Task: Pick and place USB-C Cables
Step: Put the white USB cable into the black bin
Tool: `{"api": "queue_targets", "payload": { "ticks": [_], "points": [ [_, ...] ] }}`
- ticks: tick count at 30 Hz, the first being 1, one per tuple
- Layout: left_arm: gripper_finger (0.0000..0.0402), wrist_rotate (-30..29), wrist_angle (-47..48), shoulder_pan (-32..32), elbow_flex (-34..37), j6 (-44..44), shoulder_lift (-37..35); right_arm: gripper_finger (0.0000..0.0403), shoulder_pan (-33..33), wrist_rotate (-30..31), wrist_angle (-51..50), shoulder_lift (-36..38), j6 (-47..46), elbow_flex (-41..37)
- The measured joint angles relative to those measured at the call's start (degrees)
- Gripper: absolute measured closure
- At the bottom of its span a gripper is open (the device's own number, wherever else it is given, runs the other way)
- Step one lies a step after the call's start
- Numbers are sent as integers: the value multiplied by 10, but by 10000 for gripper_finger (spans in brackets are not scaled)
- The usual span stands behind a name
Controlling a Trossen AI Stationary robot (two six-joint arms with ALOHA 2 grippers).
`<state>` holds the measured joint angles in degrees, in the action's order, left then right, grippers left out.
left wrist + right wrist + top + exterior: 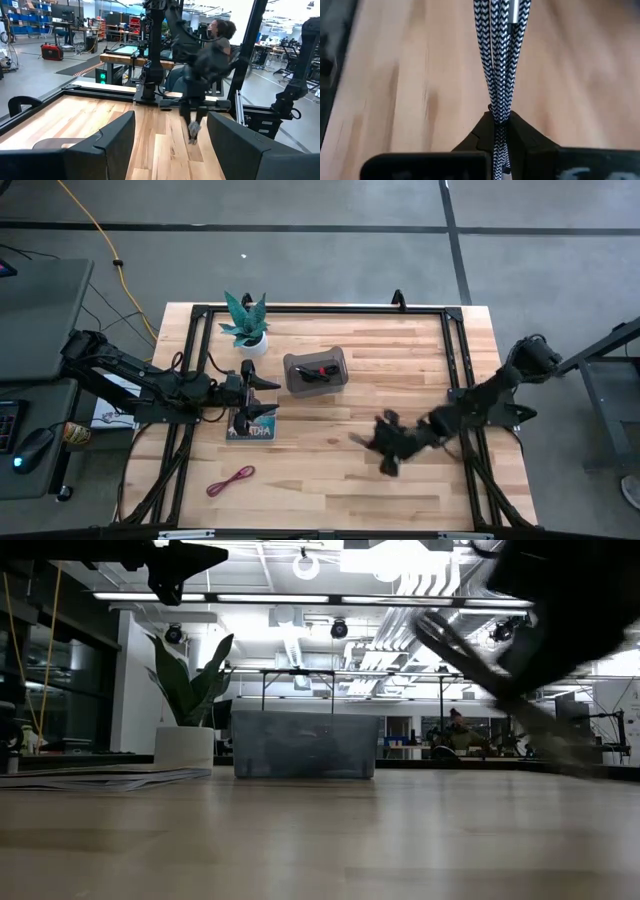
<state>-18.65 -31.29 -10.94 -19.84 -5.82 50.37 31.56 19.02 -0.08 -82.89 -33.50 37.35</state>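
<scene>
Right wrist view first: the right gripper (500, 131) is clenched tight on a silver-grey cable (499, 55), its braided black-and-white strands running straight out from between the fingers above the wooden table (395, 75). From the high view, that right gripper (388, 450) sits off to the right of the grey bin (315, 370) and nearer the front edge, out over bare wood. Inside the grey bin lie a black cable and something red; which cables these are is hard to tell. A dark red cable (231, 479) lies loose on the table, well in front of the bin and off to its left. The left gripper (262, 384) waits just left of the bin, fingers (107, 145) spread wide, grasping nothing, above a book (250, 425).
</scene>
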Motion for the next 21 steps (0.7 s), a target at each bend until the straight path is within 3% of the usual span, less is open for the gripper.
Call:
{"api": "queue_targets", "payload": {
  "ticks": [5, 8, 13, 21],
  "points": [
    [172, 0, 0, 0, 0, 0, 0, 398, -90, -34, 196, 0, 202, -4],
    [172, 0, 0, 0, 0, 0, 0, 398, -131, -61, 303, 0, 276, -4],
    [172, -20, -12, 0, 0, -1, 0, 398, -172, -87, 404, 1, 322, -4],
    [172, -107, -26, 0, 0, -10, 15, 398, -206, -81, 413, 1, 326, -4]
  ]
}}
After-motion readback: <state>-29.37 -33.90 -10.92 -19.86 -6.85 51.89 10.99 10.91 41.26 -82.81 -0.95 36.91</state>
